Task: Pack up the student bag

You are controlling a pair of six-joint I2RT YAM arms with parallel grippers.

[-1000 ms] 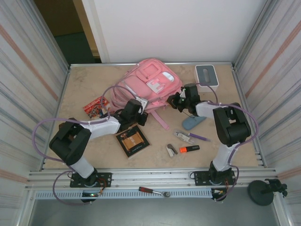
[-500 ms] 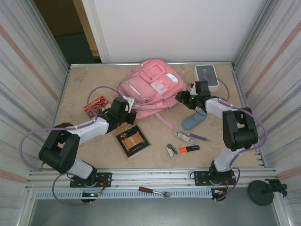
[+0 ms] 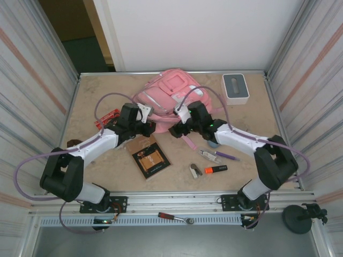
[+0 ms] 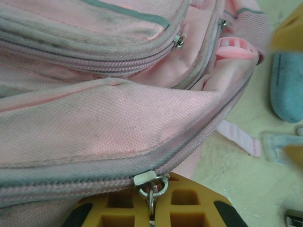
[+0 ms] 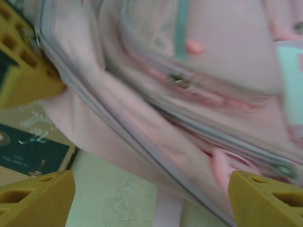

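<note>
Moved: the right gripper [image 3: 177, 130] has swung from beside the white box [image 3: 235, 88] to the lower edge of the student bag [image 3: 170, 91] at mid-frame. The left gripper [image 3: 143, 127] has crept slightly up the same edge.
Student bag: upper middle of the overhead view, on the table [image 3: 96, 91], with both grippers at its lower edge.
Left gripper: in its wrist view the yellow fingers [image 4: 189, 189] sit closed together at bottom centre with the metal zip pull [image 4: 151, 182] between them. It looks pinched, though the frame edge cuts off the pull's lower end.
Right gripper: spread wide, one yellow fingertip in each lower corner of its wrist view, over bag fabric and bare table.
Around: a dark square book [image 3: 151, 159] below the left gripper, and a red packet [image 3: 109, 119] at left. Right of centre lie a purple pen [image 3: 226, 156], an orange highlighter [image 3: 215, 169] and a small silver stapler [image 3: 195, 171].
In the way: the right forearm covers most of a blue-grey pouch [image 3: 213, 143], and the left arm hides part of the red packet.
Materials: the bag is woven pink cloth, slightly grubby, with pink zip tapes, metal sliders and a rubbery pink tab [image 4: 236, 47]. The fingers are latticed yellow plastic. The tabletop is pale and mottled.
</note>
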